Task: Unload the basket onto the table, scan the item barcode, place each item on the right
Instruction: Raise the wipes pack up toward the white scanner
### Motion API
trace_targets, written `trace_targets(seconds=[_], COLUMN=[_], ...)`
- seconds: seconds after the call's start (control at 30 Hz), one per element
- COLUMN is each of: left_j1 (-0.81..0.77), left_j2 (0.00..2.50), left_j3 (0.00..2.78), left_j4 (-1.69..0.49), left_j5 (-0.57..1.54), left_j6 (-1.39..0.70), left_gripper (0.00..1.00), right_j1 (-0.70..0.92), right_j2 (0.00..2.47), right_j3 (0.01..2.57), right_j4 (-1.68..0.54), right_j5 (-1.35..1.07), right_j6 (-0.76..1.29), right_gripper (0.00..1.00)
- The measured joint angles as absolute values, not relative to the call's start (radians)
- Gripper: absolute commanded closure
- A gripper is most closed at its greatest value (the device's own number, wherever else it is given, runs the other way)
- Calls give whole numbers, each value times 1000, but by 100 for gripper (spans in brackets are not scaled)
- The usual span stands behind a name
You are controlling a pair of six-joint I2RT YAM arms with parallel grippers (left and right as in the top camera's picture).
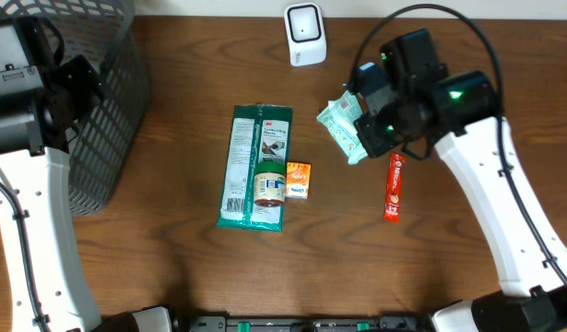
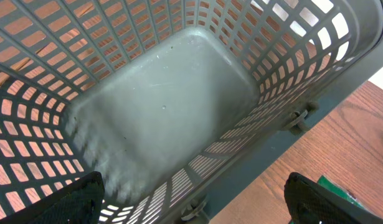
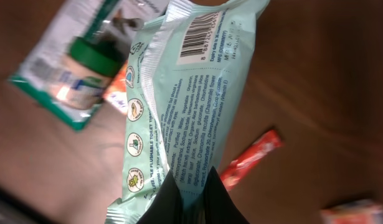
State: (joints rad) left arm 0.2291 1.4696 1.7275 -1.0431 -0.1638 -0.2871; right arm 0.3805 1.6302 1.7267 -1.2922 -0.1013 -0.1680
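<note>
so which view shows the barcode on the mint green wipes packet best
The right wrist view: the barcode on the mint green plastic wipes packet faces the lens, bars distinct. Overhead shows the packet small, barcode too tiny to read. Left wrist shows only the grey plastic mesh basket.

Glossy mint plastic wipes pack (image 3: 191,93), grey plastic lattice basket (image 2: 160,106), matt wood-grain table (image 1: 154,267), smooth white plastic scanner (image 1: 305,35)

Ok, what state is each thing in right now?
left pincer: open, above the basket.
right pincer: shut on the wipes pack.
wipes pack: held above the table, barcode side facing the wrist camera.
basket: upright, nothing inside.
scanner: standing, untouched.
green packet: flat, jar on it.
jar: lying on the packet.
orange box: on the table, beside jar.
red sachet: flat on table.
</note>
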Motion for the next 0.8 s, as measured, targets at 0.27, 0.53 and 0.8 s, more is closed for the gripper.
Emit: trace_targets(seconds=[0.27,0.53,0.8], left_j1=[229,229,229], left_j2=[1470,1470,1470], left_j3=[1728,1728,1728], left_j4=[-1043,-1043,-1044], left_j5=[-164,-164,-164], left_j6=[-287,-287,-287], left_gripper=[8,7,7], right_j1=[480,511,524], right_j2=[1636,1636,1663], right_j3=[1727,1727,1727], right_j4=[-1208,-1098,-931], right_j5=[122,228,423], right_j6=[-363,-587,-825], right_gripper=[99,99,99])
